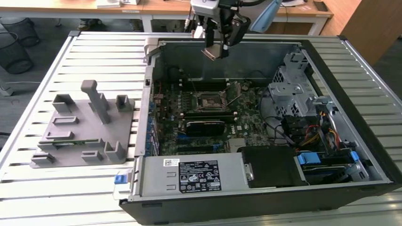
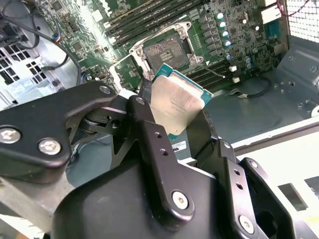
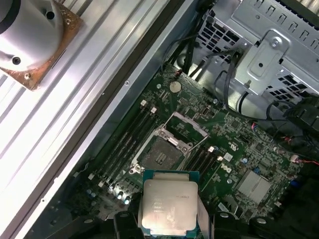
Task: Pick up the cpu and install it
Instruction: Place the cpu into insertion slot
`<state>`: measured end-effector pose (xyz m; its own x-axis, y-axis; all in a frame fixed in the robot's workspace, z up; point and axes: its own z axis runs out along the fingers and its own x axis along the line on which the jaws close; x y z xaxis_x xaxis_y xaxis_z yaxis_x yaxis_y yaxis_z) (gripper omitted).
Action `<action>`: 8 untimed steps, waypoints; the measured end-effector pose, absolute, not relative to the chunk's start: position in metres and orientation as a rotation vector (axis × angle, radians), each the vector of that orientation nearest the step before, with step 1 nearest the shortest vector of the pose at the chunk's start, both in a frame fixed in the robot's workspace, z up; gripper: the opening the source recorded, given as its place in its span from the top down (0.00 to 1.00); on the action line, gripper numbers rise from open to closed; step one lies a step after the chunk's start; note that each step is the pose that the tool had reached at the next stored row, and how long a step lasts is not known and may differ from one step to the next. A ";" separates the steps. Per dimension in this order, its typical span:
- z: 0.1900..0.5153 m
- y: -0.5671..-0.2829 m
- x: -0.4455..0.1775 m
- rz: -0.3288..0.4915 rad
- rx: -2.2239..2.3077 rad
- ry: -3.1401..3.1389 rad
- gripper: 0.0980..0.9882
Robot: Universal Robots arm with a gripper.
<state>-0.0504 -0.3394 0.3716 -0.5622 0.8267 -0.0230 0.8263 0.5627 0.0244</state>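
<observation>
Gripper [image 1: 217, 47] clenched on the cpu [image 2: 177, 104]: the two black fingers [image 2: 149, 134] press on opposite edges of the chip, whose pale metal top faces both wrist cameras and whose green rim shows along its free edges. In the exterior view the chip hangs tilted in the air over the far part of the open computer case [image 1: 351, 56], well apart from everything inside it.

Beneath the chip lies the motherboard [image 1: 188, 110], flat on the floor of the case. Its square cpu socket [image 3: 162, 157] sits near the board's middle with the metal retaining frame [image 3: 185, 125] swung up and the contact field uncovered; rows of long memory slots [image 3: 127, 144] run beside it.

The case rests on its side with the panel off. It also holds a perforated metal drive cage [image 1: 290, 87] toward the exterior view's right, a bundle of coloured cables [image 1: 314, 134] below that cage, and a silvery labelled box [image 1: 195, 174] along the near wall.

The case stands on a slatted metal table [image 1: 63, 197]. On the table, at the exterior view's left and apart from the case, stands a grey plastic holder [image 1: 88, 127] with upright posts.
</observation>
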 end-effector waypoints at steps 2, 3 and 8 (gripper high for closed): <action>0.372 -0.339 -0.050 0.016 1.476 2.737 0.52; 0.371 -0.339 -0.050 0.016 1.489 2.730 0.52; 0.371 -0.339 -0.050 0.014 1.580 2.678 0.52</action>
<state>-0.0504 -0.3389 0.3712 -0.4830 0.8753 -0.0234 0.8750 0.4835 0.0241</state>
